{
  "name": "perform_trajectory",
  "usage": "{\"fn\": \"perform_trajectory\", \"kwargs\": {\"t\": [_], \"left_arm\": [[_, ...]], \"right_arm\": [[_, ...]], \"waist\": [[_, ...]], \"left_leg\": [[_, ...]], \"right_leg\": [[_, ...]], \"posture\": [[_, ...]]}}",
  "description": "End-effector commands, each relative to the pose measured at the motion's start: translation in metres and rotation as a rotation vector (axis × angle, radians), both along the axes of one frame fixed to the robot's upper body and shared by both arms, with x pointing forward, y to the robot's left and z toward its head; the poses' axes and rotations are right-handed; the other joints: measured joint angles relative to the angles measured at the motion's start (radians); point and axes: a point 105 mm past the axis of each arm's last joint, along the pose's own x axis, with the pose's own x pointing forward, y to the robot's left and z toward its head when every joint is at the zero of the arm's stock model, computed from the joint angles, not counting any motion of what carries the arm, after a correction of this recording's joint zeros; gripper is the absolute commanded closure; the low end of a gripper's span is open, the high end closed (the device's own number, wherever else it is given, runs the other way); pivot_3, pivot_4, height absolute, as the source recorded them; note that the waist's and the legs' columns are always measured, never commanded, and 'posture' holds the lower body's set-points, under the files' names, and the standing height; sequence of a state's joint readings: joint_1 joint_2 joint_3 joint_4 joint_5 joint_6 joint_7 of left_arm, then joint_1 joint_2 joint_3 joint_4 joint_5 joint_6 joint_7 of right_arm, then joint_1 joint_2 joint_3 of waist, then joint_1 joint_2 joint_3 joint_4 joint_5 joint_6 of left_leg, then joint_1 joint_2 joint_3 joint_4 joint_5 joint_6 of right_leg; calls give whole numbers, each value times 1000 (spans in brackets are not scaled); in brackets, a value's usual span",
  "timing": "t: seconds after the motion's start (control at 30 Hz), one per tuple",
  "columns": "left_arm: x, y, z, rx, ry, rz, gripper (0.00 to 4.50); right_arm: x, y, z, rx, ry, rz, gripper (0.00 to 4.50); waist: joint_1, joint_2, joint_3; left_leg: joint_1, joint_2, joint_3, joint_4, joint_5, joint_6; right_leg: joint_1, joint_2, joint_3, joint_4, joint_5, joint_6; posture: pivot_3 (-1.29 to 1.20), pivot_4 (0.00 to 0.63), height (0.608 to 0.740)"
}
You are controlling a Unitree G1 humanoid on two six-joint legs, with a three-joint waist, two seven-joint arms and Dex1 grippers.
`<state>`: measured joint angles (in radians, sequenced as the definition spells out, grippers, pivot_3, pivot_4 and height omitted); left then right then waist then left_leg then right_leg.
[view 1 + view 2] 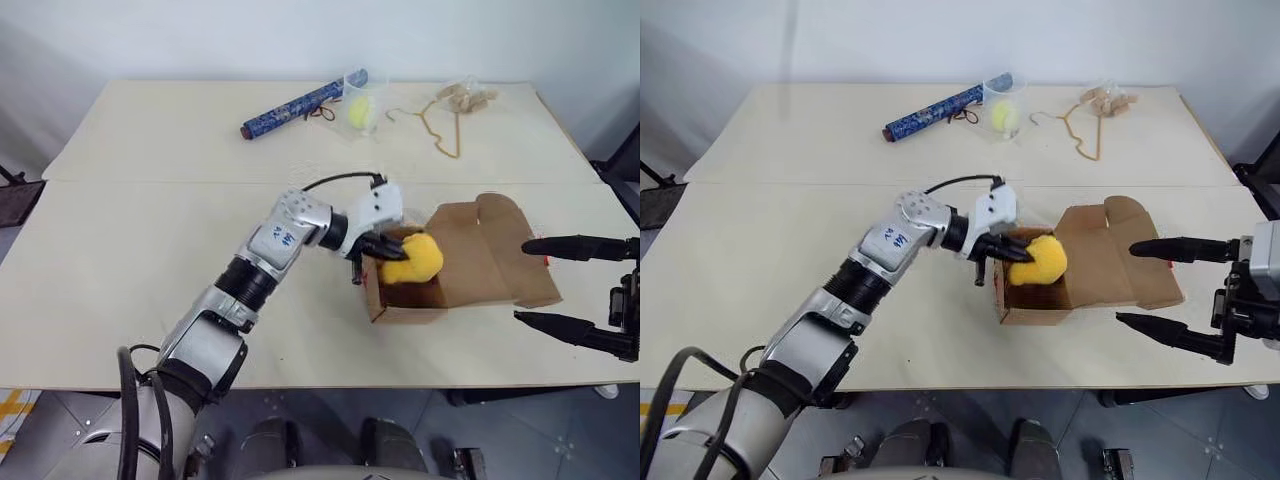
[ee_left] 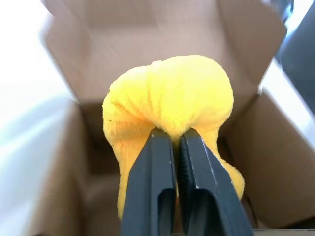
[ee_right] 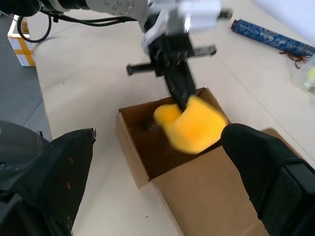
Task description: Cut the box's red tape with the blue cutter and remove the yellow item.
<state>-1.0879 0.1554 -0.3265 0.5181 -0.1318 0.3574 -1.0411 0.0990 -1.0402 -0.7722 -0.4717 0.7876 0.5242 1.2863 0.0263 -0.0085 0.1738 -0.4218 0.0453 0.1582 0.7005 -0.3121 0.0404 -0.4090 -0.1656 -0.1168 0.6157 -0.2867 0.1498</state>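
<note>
The left gripper (image 2: 174, 140) pinches the yellow item (image 1: 413, 257) at the mouth of the open box (image 1: 470, 262), which sits toward the table's (image 1: 130, 250) front right edge. The right gripper (image 1: 535, 281) hangs just right of the box, its fingers spread wide and empty.

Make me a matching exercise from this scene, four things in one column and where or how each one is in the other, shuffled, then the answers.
Things:
1. left pincer
2. right pincer
3. box
4. dark-blue patterned roll

States:
A. flaps open, on the table's near half
B. lying at the table's far side beside a clear cup
C. shut on the yellow item
D. open, holding nothing

Pairs: 1-C, 2-D, 3-A, 4-B
</note>
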Motion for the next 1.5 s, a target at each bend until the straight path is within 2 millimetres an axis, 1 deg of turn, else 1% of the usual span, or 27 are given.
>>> {"fn": "perform_trajectory", "kwargs": {"t": [0.03, 0.07, 0.1, 0.13, 0.17, 0.2, 0.23, 0.27, 0.3, 0.37, 0.4, 0.47, 0.5, 0.53, 0.6, 0.63, 0.73, 0.8, 0.83, 0.93, 1.0, 1.1, 1.2, 1.3, 1.33, 1.43, 1.5], "left_arm": [[1, 7, 28, -167, 16, -19, 4464], [3, 15, 40, -284, 76, -12, 4464], [7, 26, 58, -435, 83, 1, 4464], [10, 35, 69, -536, 82, 14, 4464], [14, 45, 76, -603, 86, 41, 4464], [18, 62, 80, -649, 65, 74, 4464], [23, 80, 80, -663, 55, 126, 4464], [26, 92, 79, -671, 47, 161, 4464], [27, 112, 77, -663, 5, 205, 4464], [22, 161, 61, -576, -63, 298, 4464], [19, 176, 56, -544, -81, 325, 4464], [8, 212, 37, -461, -88, 406, 4464], [4, 223, 32, -436, -90, 432, 4464], [-5, 240, 19, -384, -89, 476, 4464], [-17, 255, 7, -328, -86, 512, 4464], [-27, 266, -9, -275, -63, 541, 4464], [-44, 282, -35, -212, -18, 593, 4464], [-51, 287, -48, -208, 11, 640, 3975], [-54, 284, -46, -244, 45, 647, 3816], [-61, 277, -37, -245, 48, 622, 2929], [-59, 283, -25, -268, 8, 659, 2299], [-65, 297, -7, -286, -64, 687, 1380], [-76, 302, -1, -297, -67, 681, 488], [-81, 313, 5, -323, -84, 738, 488], [-83, 319, 3, -316, -72, 774, 488], [-91, 333, -5, -260, -74, 860, 12], [-101, 344, -5, -196, -107, 887, 12]], "right_arm": [[1, 0, 4, 19, -53, -5, 0], [2, 1, 4, 34, -60, -4, 0], [4, 3, 5, 56, -71, -1, 0], [6, 4, 5, 70, -79, 3, 0], [7, 7, 6, 88, -91, 8, 0], [10, 11, 7, 113, -104, 20, 0], [12, 17, 7, 137, -114, 35, 0], [14, 20, 8, 153, -121, 45, 0], [15, 27, 7, 171, -124, 69, 0], [18, 44, 2, 209, -121, 140, 0], [19, 50, 0, 220, -119, 163, 0], [20, 63, -5, 254, -80, 228, 0], [21, 67, -6, 267, -60, 249, 0], [21, 76, -9, 281, -48, 297, 0], [20, 85, -11, 291, -43, 347, 0], [21, 92, -13, 299, -49, 380, 0], [25, 104, -19, 308, -68, 428, 0], [28, 109, -23, 311, -79, 442, 0], [29, 109, -24, 310, -82, 444, 0], [30, 107, -24, 301, -91, 437, 0], [32, 104, -23, 296, -103, 421, 0], [35, 95, -23, 284, -117, 389, 0], [38, 89, -22, 276, -130, 370, 0], [42, 84, -20, 270, -144, 354, 0], [44, 81, -19, 266, -146, 344, 0], [48, 73, -19, 234, -155, 318, 0], [48, 67, -20, 211, -156, 312, 0]], "waist": [[0, 0, 0], [-1, 0, 0], [-2, 0, 0], [-3, 0, 0], [-5, 0, 0], [-7, 0, 0], [-13, 0, 0], [-18, 0, 0], [-22, 0, 0], [-34, 0, 0], [-44, 0, 0], [-45, 0, 0], [-46, 0, 0], [-42, 0, 0], [-37, -1, 1], [-30, -1, 1], [-17, -2, 1], [-16, -2, 1], [-15, -2, 1], [-10, -2, 1], [-13, -2, 1], [-23, -2, 1], [-32, -2, 1], [-33, -2, 1], [-33, -2, 1], [-33, -2, 1], [-33, -2, 1]], "left_leg": [[0, 0, 0, 0, 0, 0], [0, 0, 0, 0, 0, 0], [0, 0, 0, 0, 0, 0], [0, 0, 0, 0, 0, 0], [0, 0, 0, 0, 0, 0], [0, 1, 0, 0, 0, 0], [1, 1, 0, 0, 0, 0], [1, 1, 0, 0, 0, 0], [2, 1, 0, 0, 0, -1], [2, 1, 0, -2, 1, -1], [4, 1, 0, -2, 1, -2], [5, 1, -1, -3, 1, -3], [4, 1, -1, -3, 1, -3], [4, 1, -1, -3, 1, -3], [3, 1, -1, -2, 0, -3], [3, 2, -2, -2, 0, -3], [2, 2, -3, -1, 0, -3], [2, 2, -4, -1, 0, -3], [2, 2, -4, -1, 0, -3], [1, 2, -4, -1, 0, -3], [2, 2, -4, -2, 0, -3], [2, 1, -3, -2, 0, -3], [2, 1, -3, -3, -1, -4], [4, 2, -2, -4, -1, -4], [4, 2, -2, -4, -1, -4], [4, 2, -1, -4, -1, -4], [4, 2, -1, -4, -1, -4]], "right_leg": [[0, 0, 0, 2, 0, 0], [0, 0, 0, 2, 0, 0], [0, 0, 0, 2, 0, 0], [0, 0, 0, 3, 0, 0], [0, 0, 0, 3, 0, 0], [0, 0, 0, 3, 0, 0], [0, 0, 0, 4, 0, 0], [0, 0, 0, 5, 0, 0], [0, 0, 0, 5, 0, 0], [0, 1, 0, 6, 0, 0], [-1, 1, 0, 7, 0, 0], [-1, 1, 0, 8, 0, 0], [-1, 2, 0, 8, 0, 0], [-1, 1, 0, 8, 0, 0], [-1, 1, 0, 7, 0, 0], [-1, 1, 0, 7, 0, 0], [-1, 0, -1, 7, 0, 0], [-1, -1, -1, 6, 0, 0], [-1, -1, -1, 6, 0, 0], [-1, -1, -2, 7, 0, 0], [-1, -1, -2, 7, 0, 0], [-1, 0, -2, 7, 0, -1], [-1, 1, -3, 7, 0, -1], [-1, 1, -3, 7, 0, -1], [-1, 1, -3, 7, 0, -1], [-1, 1, -2, 7, 0, -1], [-1, 1, -2, 6, 0, -1]], "posture": [[0, 150, 740], [0, 150, 740], [0, 150, 740], [0, 150, 740], [0, 150, 740], [0, 150, 740], [0, 150, 740], [0, 150, 740], [0, 150, 740], [0, 150, 740], [0, 150, 740], [0, 150, 740], [0, 150, 740], [0, 150, 740], [0, 150, 740], [0, 150, 740], [0, 150, 740], [0, 150, 740], [0, 150, 740], [0, 150, 740], [0, 150, 740], [0, 150, 740], [0, 150, 740], [0, 150, 740], [0, 150, 740], [0, 150, 740], [0, 150, 740]]}}
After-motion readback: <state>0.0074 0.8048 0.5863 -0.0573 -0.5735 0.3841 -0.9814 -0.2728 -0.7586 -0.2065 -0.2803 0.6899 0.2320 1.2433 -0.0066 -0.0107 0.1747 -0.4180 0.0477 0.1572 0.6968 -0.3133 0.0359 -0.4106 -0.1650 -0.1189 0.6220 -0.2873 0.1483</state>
